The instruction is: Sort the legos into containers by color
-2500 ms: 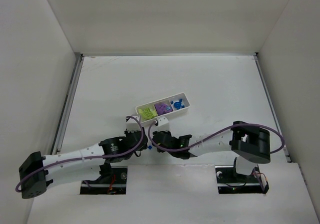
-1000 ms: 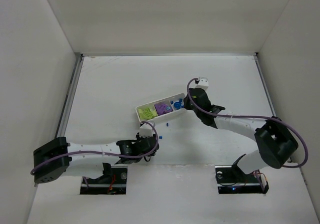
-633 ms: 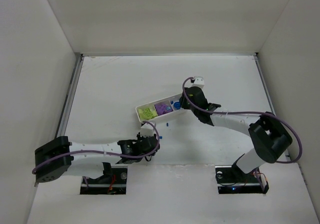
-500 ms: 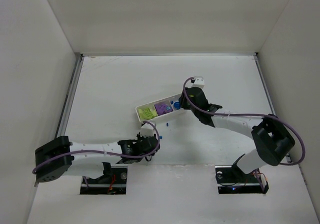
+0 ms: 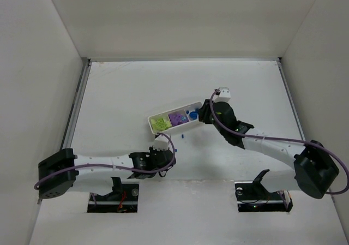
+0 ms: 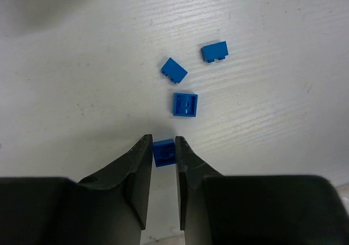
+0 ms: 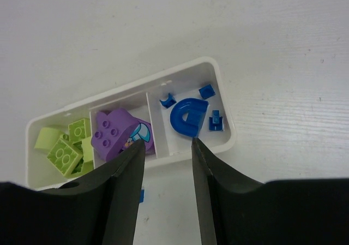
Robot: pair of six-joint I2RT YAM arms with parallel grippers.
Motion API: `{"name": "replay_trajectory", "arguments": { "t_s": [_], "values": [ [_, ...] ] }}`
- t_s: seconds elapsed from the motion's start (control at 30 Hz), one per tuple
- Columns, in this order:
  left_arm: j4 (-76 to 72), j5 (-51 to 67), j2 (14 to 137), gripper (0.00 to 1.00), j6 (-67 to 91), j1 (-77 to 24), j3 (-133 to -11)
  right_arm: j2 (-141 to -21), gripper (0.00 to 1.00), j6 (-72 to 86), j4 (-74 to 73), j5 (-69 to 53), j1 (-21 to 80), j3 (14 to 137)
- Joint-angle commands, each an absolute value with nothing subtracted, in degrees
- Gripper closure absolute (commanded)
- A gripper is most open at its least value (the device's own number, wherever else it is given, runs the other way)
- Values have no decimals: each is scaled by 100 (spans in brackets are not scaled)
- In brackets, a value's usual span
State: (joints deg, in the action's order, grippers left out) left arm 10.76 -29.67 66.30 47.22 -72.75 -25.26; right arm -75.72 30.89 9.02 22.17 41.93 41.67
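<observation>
- Left hand (image 6: 162, 142) first: what has it got?
- Its fingers are drawn in almost together, and a tiny blue brick (image 6: 164, 151) is pinched between the tips, low against the surface (image 6: 82, 65). A couple of seconds ago this arm was up beside the tray. It has since come down a little, to where the stray blues lie.
- How many strays are there?
- Three more lie just beyond the fingertips. A square plate (image 6: 185, 103) is closest, a tilted bit (image 6: 174, 70) lies past it, and a notched bit (image 6: 215, 52) sits further right. All three are apart from each other.
- And the tray?
- The tray (image 7: 229, 129) lies slanted, farther out than the left hand. Its left compartment holds the yellow-green pieces (image 7: 65, 149). The middle one holds a purple block (image 7: 112, 136). The right one holds the fan-shaped blue piece (image 7: 188, 117) and a few small blue bits. One lone blue bit (image 7: 141, 195) lies on the surface just near of the tray.
- Right hand?
- The right hand (image 7: 167, 144) is partly open with nothing in it. It hovers at the tray's right end, by the blue compartment. Earlier it was down next to the left hand, then it swung out to the tray's right end, and it has now eased slightly rightward.
- So where does that leave the sort?
- My reading is that it has just dropped something off. Only blue remains loose, so the pinched brick belongs in the right compartment, and the strays should follow.
</observation>
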Motion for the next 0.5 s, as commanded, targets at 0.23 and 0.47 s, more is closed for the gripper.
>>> {"name": "replay_trajectory", "arguments": {
  "t_s": [0.23, 0.47],
  "values": [
    [1311, -3208, 6116, 87, 4335, -7028, -3716, -6479, 53, 3234, 1081, 2583, 4179, 3543],
    [-464, -2770, 7301, 87, 3306, -6140, -4744, -5810, 61, 3401, 1002, 2681, 3881, 2901]
  ]
}}
